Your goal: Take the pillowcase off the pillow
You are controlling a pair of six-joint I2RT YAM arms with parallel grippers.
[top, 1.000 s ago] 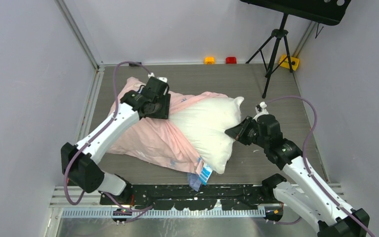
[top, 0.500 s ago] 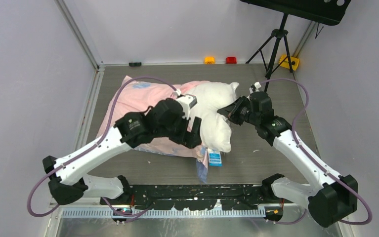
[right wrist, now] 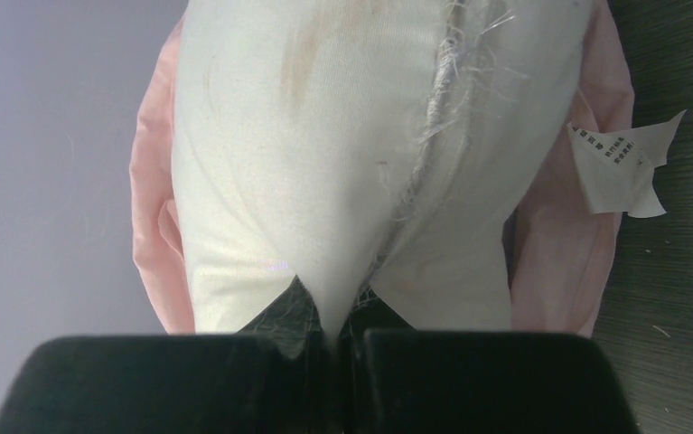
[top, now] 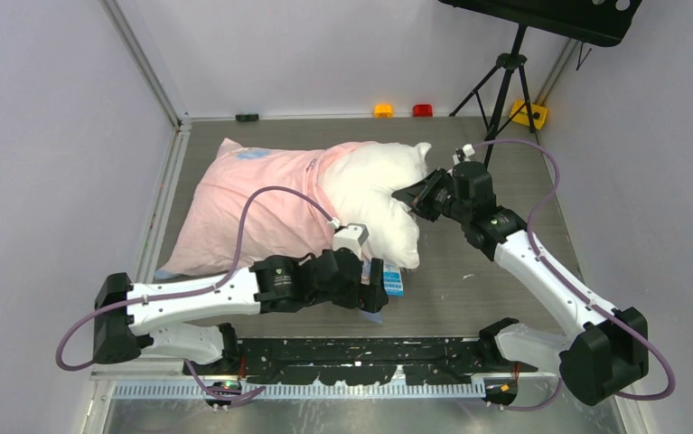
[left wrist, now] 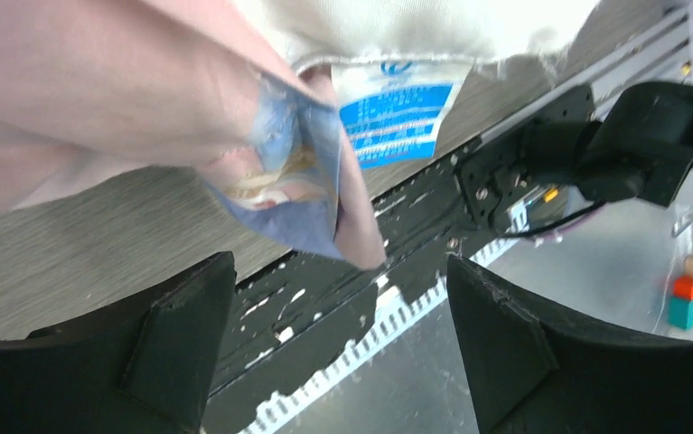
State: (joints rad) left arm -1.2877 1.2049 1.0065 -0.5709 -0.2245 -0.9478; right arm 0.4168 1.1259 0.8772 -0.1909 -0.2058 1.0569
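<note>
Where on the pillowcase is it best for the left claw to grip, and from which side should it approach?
Probably the loose blue-edged corner of the pillowcase beside the tag. It hangs free of the pillow, thin and folded, right ahead of the open left claw. Approach from the near table edge, straight in. The right claw pinches the pillow's seam as anchor.

The pillowcase (top: 216, 190) is thin matt pink cloth, creased, its blue-printed corner ahead of the matt black plastic left pincer (left wrist: 342, 294). Pinched in the right pincer (right wrist: 338, 339), the pillow (right wrist: 306, 136) is off-white cloth with a frayed seam. The table (top: 451, 280) looks matt grey wood-grain.
</note>
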